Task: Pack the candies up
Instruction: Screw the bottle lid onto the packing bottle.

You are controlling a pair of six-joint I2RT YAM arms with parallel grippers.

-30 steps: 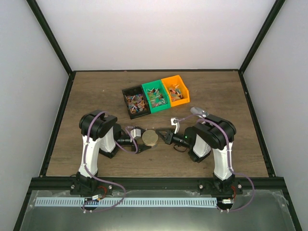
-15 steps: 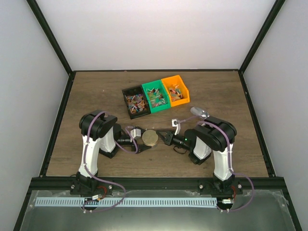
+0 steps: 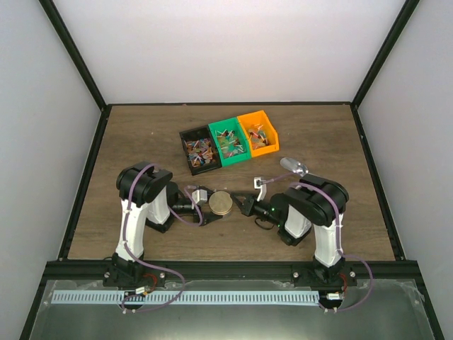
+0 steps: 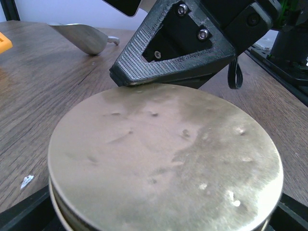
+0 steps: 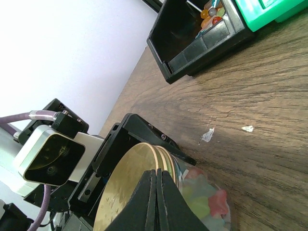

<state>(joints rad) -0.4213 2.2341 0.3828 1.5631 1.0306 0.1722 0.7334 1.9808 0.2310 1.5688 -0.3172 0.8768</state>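
Gold lid [image 4: 163,159]: atop jar [image 5: 179,168] of candies [image 5: 204,199], between left fingers.
Left gripper [image 3: 214,205]: fingers spread wide, clamping jar.
Right gripper [image 5: 156,178]: fingers pressed together, tips at lid's rim.

We see a black bin [image 3: 206,169], a green bin [image 3: 236,161] and an orange bin [image 3: 265,151] with red, orange and white candies [image 3: 198,150], a dull gold lid [image 3: 220,203], a silver scoop [image 3: 292,166] and a brown wood-grain table [image 3: 141,142].

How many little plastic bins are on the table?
3, in a row at the far middle of the table: the black bin on the left, the green bin in the middle, the orange bin on the right. Each holds candies. None seems hidden.
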